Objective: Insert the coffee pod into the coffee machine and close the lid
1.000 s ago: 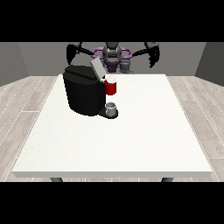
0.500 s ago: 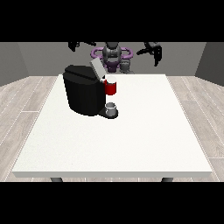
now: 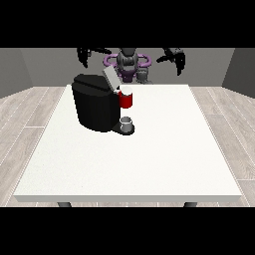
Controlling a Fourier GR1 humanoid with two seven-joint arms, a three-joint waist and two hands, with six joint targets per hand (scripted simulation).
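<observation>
A black coffee machine (image 3: 97, 107) stands on the white table (image 3: 149, 159), left of centre. Its grey lid (image 3: 110, 77) is tilted up and open. A red pod holder with a white top (image 3: 126, 98) sticks out of the machine's front, above a small grey cup (image 3: 128, 122) on the drip tray. Both hands hang in the air behind the table. The hand at the view's left (image 3: 85, 54) and the hand at the view's right (image 3: 175, 58) have spread fingers and hold nothing.
The robot's purple and grey torso (image 3: 128, 62) stands behind the far edge. Wood-look floor surrounds the table, and grey walls stand behind it.
Both hands have risen slightly and stay spread apart at shoulder height. The machine, its lid, the cup and the pod holder have not moved.
</observation>
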